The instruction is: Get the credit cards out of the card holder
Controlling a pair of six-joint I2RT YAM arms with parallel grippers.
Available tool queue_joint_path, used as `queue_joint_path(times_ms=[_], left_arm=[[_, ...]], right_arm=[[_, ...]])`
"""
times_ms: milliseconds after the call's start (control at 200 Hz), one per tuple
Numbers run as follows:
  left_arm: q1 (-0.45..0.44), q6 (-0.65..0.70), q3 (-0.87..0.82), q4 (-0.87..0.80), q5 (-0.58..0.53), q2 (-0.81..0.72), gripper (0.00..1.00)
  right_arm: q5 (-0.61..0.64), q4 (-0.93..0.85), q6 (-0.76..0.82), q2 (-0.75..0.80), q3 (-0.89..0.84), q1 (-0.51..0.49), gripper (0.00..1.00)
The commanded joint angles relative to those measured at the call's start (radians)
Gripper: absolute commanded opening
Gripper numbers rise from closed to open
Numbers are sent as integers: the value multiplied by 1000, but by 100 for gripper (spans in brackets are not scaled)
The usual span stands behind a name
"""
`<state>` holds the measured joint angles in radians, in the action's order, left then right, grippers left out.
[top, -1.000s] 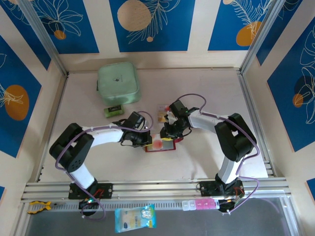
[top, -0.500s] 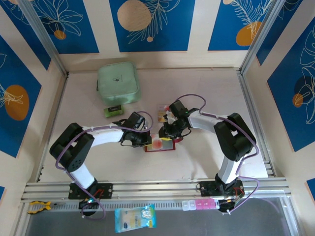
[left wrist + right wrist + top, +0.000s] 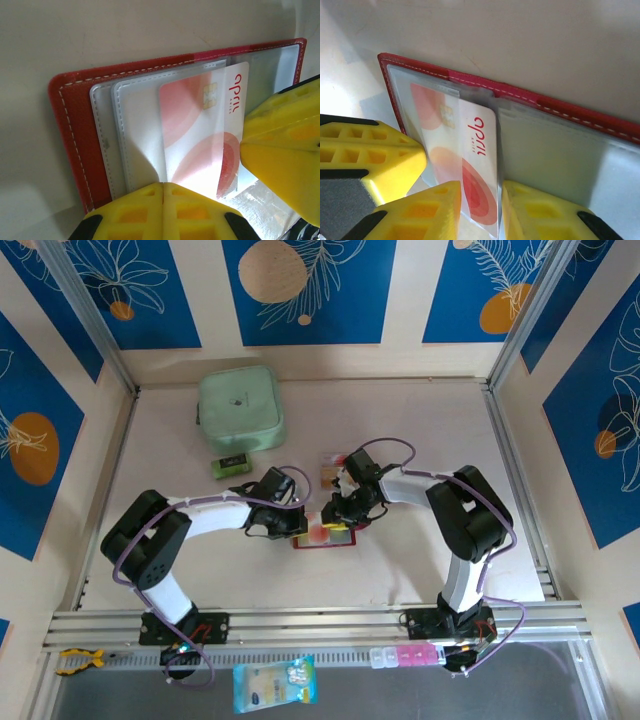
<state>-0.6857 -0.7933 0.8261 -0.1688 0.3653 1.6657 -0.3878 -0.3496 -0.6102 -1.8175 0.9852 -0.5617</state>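
Red card holder (image 3: pixel 70 130), whitish red-marked card (image 3: pixel 200 135) in its clear sleeve (image 3: pixel 137 115).

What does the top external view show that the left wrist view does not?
The top view adds the mint-green case, the green-and-black block, a tan card lying apart, and the left arm and right arm. The left wrist view adds the chip and red lettering on the whitish card and the white stitching. Both show the open red card holder with that card in its clear sleeves.
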Motion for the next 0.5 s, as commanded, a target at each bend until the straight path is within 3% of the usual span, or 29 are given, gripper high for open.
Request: queue_joint_path(times_ms=[0,495], left_arm=[[-3,20,11,-60,-30,21,0],[-2,22,20,-66,-26,26,0]], right_arm=[[-43,14,-11,-15,-16,4,28],[-76,56,-26,3,-29,8,20]])
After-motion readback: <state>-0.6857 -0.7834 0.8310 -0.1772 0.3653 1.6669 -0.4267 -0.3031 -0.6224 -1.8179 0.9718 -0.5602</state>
